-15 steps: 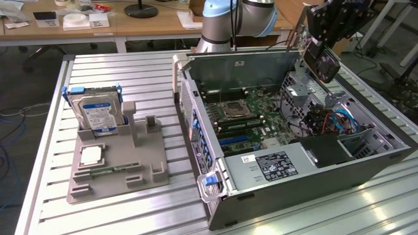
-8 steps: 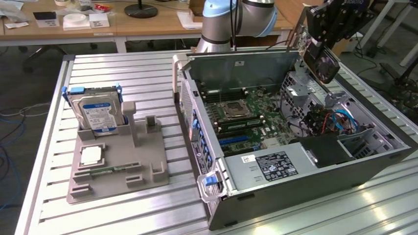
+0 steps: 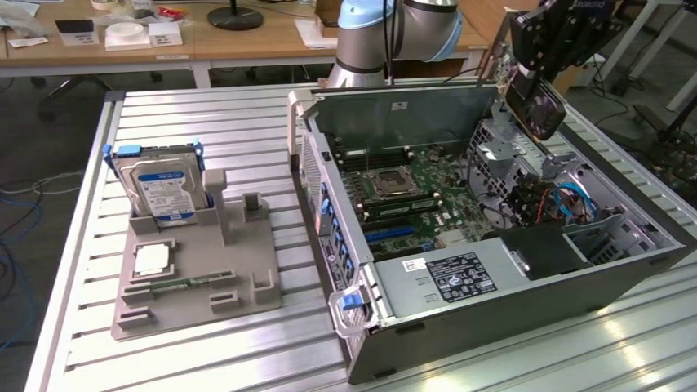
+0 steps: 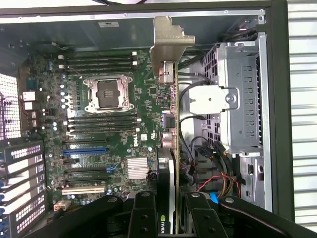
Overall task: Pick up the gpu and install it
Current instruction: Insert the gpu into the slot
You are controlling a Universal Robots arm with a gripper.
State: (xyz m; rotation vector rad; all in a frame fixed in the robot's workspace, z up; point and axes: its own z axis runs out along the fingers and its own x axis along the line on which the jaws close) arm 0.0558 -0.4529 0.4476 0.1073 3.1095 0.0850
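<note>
The tool (image 4: 171, 201) is clenched on the gpu (image 4: 168, 168), one dark finger on each face of the card. It holds the card edge-on, with the silvery bracket (image 4: 167, 42) at the far end. In the exterior view the gpu (image 3: 539, 106) hangs upright and well above the open computer case (image 3: 523, 318), toward the exterior view's right. It is not seated in anything yet.

Below it lies the motherboard (image 4: 114, 124). The long blue slot (image 4: 84, 149) looks to me the likely seat, and the card's edge now runs well to one side of it, nearer the metal drive cage (image 4: 237, 99) and the loose cables (image 4: 218, 183).

To do this step well, I judge, the card should stay square in the grip, with its long edge parallel to the slot and the bracket toward the case's rear wall. It should also keep clear of those cables, which could snag a corner.

Beyond the case, on the ribbed worktop (image 3: 163, 359), a hard drive (image 3: 163, 192) stands in a grey holder (image 3: 196, 278)
</note>
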